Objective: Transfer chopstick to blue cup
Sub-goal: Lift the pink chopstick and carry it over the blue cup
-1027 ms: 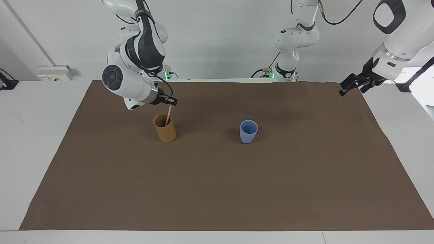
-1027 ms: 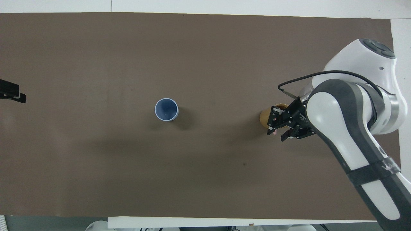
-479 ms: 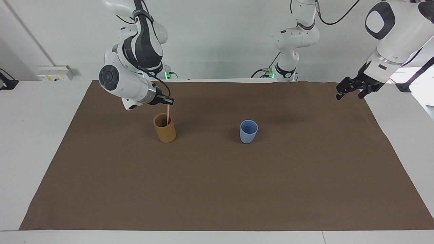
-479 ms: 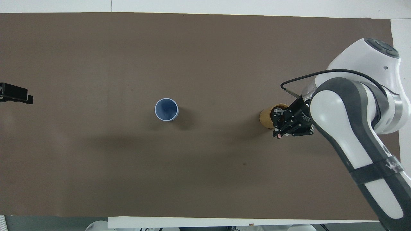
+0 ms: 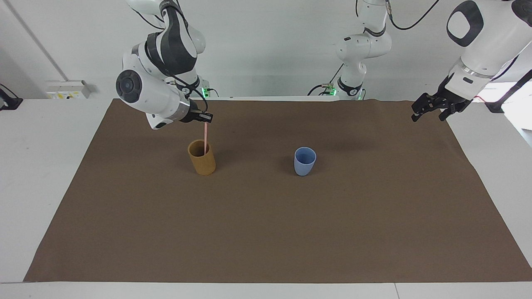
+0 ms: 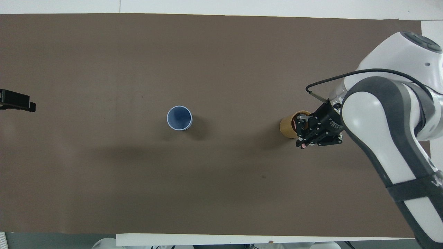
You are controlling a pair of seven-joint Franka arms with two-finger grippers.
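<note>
The pale pink chopstick point(image 5: 205, 137) hangs upright with its lower end still inside the tan-brown cup point(image 5: 202, 160). My right gripper point(image 5: 206, 118) is shut on the chopstick's top end, over that cup. In the overhead view the right gripper point(image 6: 301, 140) covers part of the tan cup point(image 6: 286, 127), and the chopstick's pink tip point(image 6: 303, 146) shows between the fingers. The light blue cup point(image 5: 305, 161) stands upright and empty mid-table, beside the tan cup toward the left arm's end; it also shows in the overhead view point(image 6: 179, 118). My left gripper point(image 5: 432, 109) is open and waits over the cloth's edge.
A brown cloth point(image 5: 266, 232) covers the table, with white table margins around it. The left gripper point(image 6: 15, 103) shows at the edge of the overhead view. A third white arm point(image 5: 361, 45) stands at the robots' end.
My right gripper has risen with the chopstick, drawing it higher out of the tan cup. The left gripper shifted slightly early on, then stayed still.
</note>
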